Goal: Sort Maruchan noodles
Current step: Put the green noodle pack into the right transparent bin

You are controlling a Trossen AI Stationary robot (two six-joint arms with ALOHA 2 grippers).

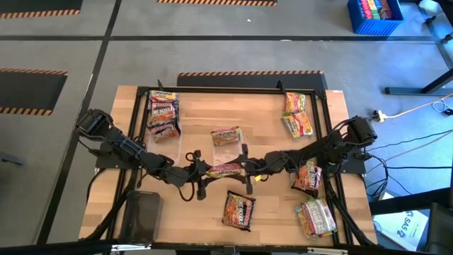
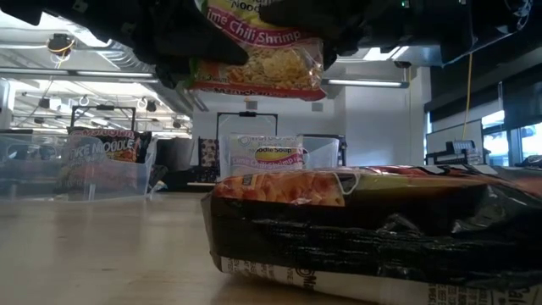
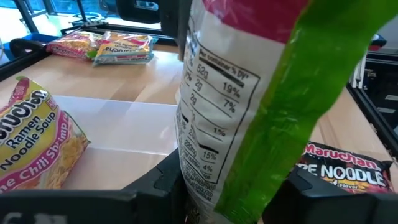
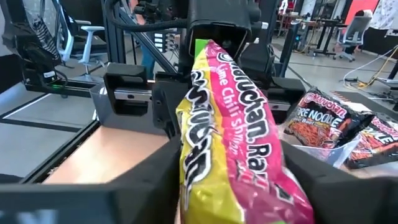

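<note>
A dark Fire Noodle packet (image 2: 373, 229) lay flat on the wood nearest the low camera, filling the foreground. Above it, off the table, hung the Lime Chili Shrimp packet (image 1: 225, 170), gripped at both ends: the left gripper (image 1: 199, 171) was closed on one end, and the right gripper (image 1: 249, 168) had its fingers pressed against the other, so the packet spanned the gap between them over the middle of the table.

This looked like a hand-over. To do it well, one gripper should let go only once the other's hold was firm, and neither should pull, since the crinkly wrapper would likely slip or tear under tension.

Outward from there, another pale packet (image 1: 226, 136) lay just behind the grippers. Dark packets were stacked in a clear tray (image 1: 163, 113) at the back left corner, yellow ones (image 1: 297, 117) lay back right, and more packets (image 1: 315, 216) sat at the front right.

The table (image 1: 205, 219) was bare light wood within a black frame. Beyond it lay grey floor with striped hazard tape and a blue crate (image 1: 374, 15).
</note>
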